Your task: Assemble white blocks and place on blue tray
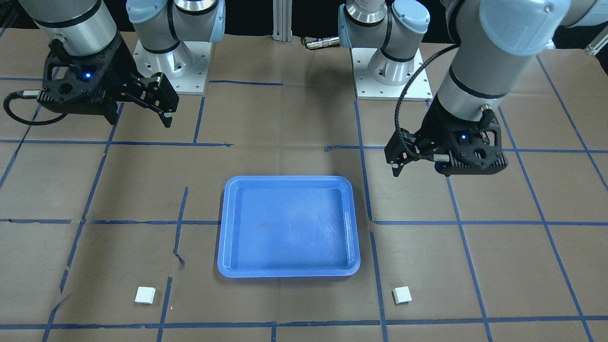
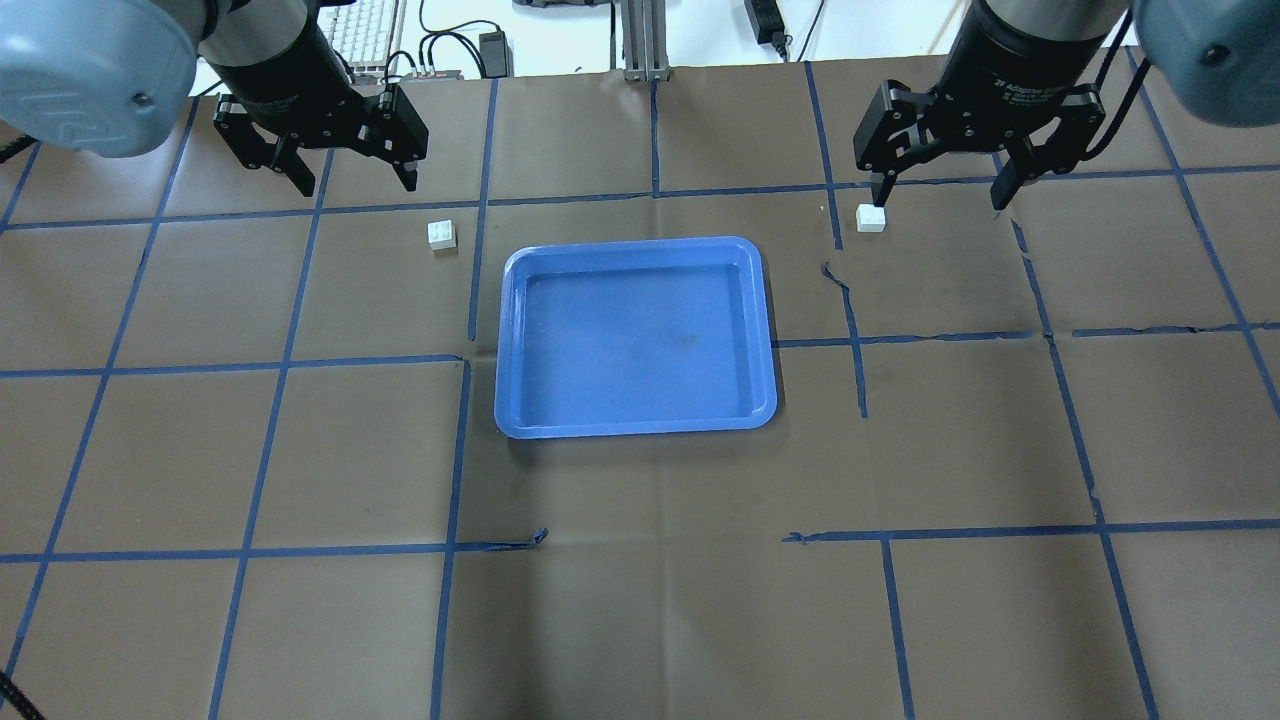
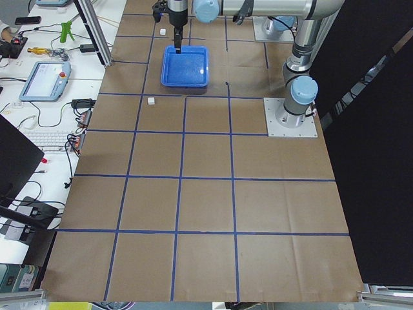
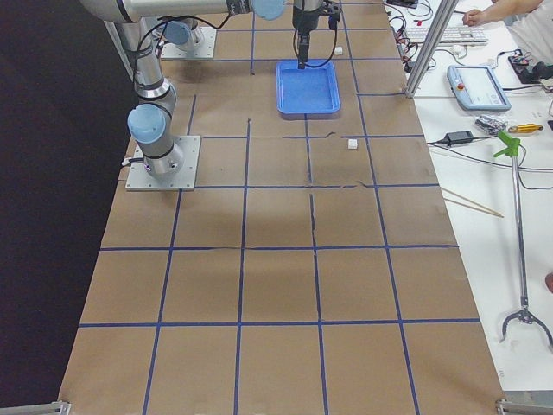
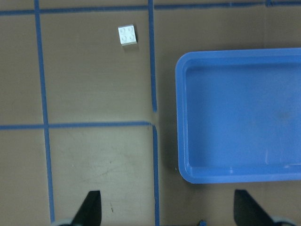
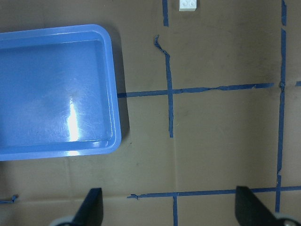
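One white block (image 2: 441,234) is sitting studs-up on the brown paper (image 2: 640,600), out ahead of the left gripper (image 2: 355,180) and nearer the finger away from the tray. The other white block (image 2: 871,218) is lying out ahead of the right gripper (image 2: 940,195). The blue tray (image 2: 632,243) is sitting between the two pairs of fingers, showing just its bare floor. Both grippers are hovering with fingers spread wide, not gripping or touching anything.
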Robot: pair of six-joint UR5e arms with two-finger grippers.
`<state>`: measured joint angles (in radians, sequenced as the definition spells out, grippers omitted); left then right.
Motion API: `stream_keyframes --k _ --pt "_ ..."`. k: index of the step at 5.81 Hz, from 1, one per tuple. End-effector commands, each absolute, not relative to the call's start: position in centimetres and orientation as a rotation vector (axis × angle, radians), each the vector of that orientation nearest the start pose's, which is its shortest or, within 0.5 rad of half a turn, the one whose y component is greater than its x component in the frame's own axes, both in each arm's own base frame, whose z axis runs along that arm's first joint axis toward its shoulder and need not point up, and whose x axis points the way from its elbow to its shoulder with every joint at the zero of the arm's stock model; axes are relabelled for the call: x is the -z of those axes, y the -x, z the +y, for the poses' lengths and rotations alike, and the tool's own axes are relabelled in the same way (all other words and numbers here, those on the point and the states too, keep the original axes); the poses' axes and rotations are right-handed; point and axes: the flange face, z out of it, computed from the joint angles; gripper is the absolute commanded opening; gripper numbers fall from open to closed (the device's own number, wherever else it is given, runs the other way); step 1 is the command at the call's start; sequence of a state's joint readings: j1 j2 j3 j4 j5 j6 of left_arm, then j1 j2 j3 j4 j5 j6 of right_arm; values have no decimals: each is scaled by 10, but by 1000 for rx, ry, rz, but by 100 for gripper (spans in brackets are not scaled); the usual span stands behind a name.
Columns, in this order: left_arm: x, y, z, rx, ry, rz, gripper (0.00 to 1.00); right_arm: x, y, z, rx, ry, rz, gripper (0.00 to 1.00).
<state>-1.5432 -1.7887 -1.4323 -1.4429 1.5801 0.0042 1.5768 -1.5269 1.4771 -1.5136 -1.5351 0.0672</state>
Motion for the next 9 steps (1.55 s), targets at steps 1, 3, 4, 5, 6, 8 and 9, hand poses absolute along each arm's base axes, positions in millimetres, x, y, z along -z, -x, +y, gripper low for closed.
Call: stream_keyframes --k 1,3,4,5,6,8,9 --pt "-374 96 -671 112 75 3126 99 -507 -139 -507 -23 -91 3119 100" --pt "-281 93 -738 93 87 3127 99 -506 -129 -511 -23 124 3194 100" --pt "-228 91 -750 105 89 3126 99 -503 -127 -513 -32 485 3156 100" --pt "-198 91 -752 65 84 3128 99 -494 -112 -522 -71 746 3094 100" --pt "-174 91 -750 7 105 3127 99 -484 -93 -533 -102 1091 2975 100" --pt "-169 91 -748 -8 91 3128 62 -464 -64 -569 -47 1807 2605 100" --pt "-171 90 -749 -3 94 3133 17 -456 -51 -582 42 1981 2425 100"
